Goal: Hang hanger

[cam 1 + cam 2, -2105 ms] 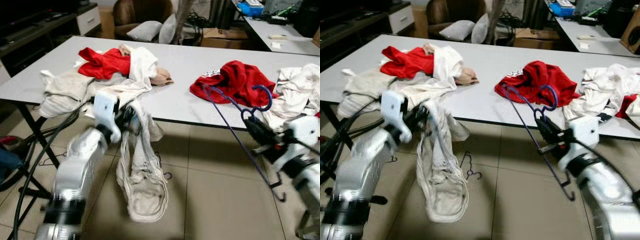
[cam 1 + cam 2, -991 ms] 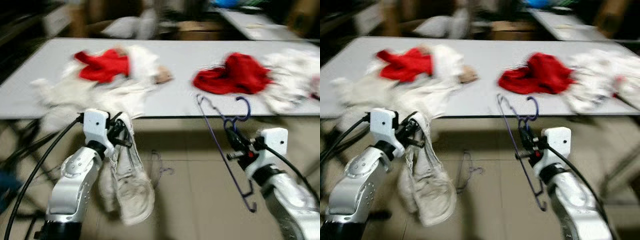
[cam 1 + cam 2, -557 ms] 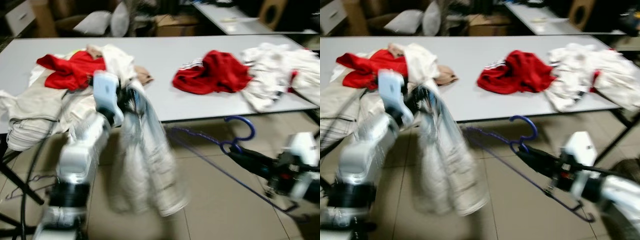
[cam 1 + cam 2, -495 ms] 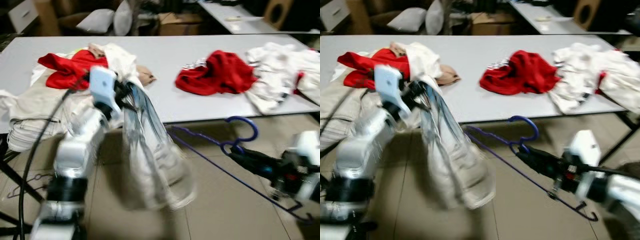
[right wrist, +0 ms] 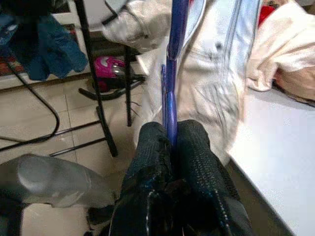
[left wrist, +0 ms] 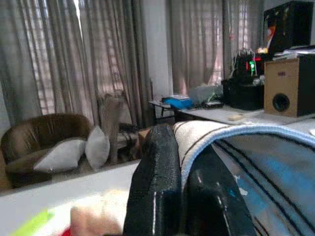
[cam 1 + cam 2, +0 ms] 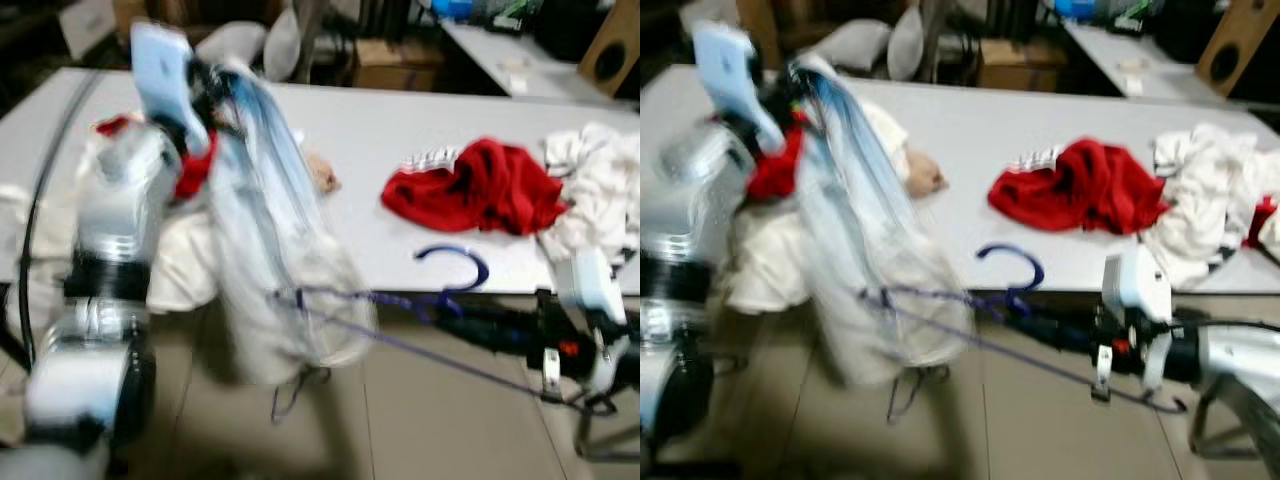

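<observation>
Raised since the previous frames, the left gripper [image 7: 205, 75] now sits high at the left, above the near part of the white table [image 7: 370, 130], whereas it earlier was lower, at about the table's near edge. Its two black fingers [image 6: 155, 187] are pinched on the striped hem of a pale garment [image 7: 270, 230], which hangs from them down past the table's near edge; motion blur hides its finer detail.

Right gripper [image 7: 470, 322]: low at the right, in front of the table edge, fingers [image 5: 194, 167] closed on the blue hanger [image 7: 455, 268] just below its hook. The hanger lies roughly level, with the hook toward the table and one long wire arm reaching left to the hanging garment, where its tip overlaps the cloth; whether it has entered the garment cannot be told.

On the table: a red garment [image 7: 480, 190] at the centre right, a heap of white clothes [image 7: 600, 190] at the far right, and a pile of pale and red clothes [image 7: 770, 230] behind the left arm. Beyond the table stand a brown armchair [image 6: 34, 142] with grey cushions [image 7: 875, 42] and a second table [image 7: 1120, 50].
</observation>
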Motion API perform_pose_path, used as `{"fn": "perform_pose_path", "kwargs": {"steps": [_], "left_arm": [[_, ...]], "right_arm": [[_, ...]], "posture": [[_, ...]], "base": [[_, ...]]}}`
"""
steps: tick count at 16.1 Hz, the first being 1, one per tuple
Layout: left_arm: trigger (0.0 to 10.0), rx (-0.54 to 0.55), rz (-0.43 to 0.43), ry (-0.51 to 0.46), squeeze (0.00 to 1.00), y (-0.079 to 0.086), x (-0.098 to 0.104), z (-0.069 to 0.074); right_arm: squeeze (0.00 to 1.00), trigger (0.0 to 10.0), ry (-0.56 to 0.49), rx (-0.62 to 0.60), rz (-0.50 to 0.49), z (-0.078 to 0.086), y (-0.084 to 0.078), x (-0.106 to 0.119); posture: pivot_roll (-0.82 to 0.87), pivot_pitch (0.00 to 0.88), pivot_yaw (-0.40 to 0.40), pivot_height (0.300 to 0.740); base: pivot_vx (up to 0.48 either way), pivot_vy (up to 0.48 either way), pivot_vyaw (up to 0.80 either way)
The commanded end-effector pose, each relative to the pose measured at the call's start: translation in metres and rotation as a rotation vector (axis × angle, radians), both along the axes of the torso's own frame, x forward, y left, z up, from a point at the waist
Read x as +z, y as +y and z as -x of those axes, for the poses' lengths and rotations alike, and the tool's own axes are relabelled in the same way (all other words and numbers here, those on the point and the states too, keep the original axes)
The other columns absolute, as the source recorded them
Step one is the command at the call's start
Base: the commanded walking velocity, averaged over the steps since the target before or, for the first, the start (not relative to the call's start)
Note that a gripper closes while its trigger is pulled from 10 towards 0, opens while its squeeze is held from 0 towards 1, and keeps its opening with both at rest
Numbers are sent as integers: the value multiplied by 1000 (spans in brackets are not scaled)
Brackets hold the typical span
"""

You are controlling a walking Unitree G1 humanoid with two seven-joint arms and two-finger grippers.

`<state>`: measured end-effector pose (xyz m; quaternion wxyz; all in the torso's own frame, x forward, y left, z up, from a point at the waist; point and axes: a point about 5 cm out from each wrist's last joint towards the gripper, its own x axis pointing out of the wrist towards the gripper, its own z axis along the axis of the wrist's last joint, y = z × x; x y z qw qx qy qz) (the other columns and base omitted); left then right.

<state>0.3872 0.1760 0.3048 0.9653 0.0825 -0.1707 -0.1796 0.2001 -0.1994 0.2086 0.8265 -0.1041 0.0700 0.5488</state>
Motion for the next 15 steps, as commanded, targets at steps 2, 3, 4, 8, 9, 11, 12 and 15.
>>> {"fn": "perform_pose_path", "kwargs": {"steps": [2, 3, 4, 8, 9, 11, 12, 15], "left_arm": [[10000, 82, -72, -265, 0, -6, 93, -8], [10000, 198, -63, -378, 0, 3, 136, 0], [10000, 236, -18, -507, 0, 7, 174, 15], [10000, 291, -106, -445, 0, 15, 142, 0], [10000, 314, -184, -334, 0, 16, 101, -15], [10000, 314, -276, -86, 0, 17, 19, -31], [10000, 269, -386, 173, 0, 17, -70, -28], [10000, 282, -502, 404, 0, 34, -131, -14]], "right_arm": [[0, 10000, -95, -69, 24, -22, 2, 0], [0, 10000, -160, -132, 19, -32, 3, 4], [0, 10000, -214, -213, -31, -40, 3, 11], [0, 10000, -277, -367, -155, -45, 10, 10], [0, 10000, -277, -388, -168, -45, 15, 5], [0, 10000, -258, -393, -175, -41, 24, -3], [0, 10000, -225, -379, -171, -34, 34, -13], [0, 10000, -194, -373, -177, -27, 40, -18]], "posture": [[-52, 0, -74, 740], [-61, 0, -58, 740], [-67, 0, -44, 740], [-73, 0, -29, 740], [-74, 0, -30, 740], [-75, 0, -28, 740], [-78, 0, -28, 740], [-88, 0, -21, 740]], "base": [[480, 0, 0], [480, 0, 0], [394, 0, 0], [372, 0, 0], [337, 0, 0], [309, 0, 0], [0, 0, 0], [0, 0, 0]]}}
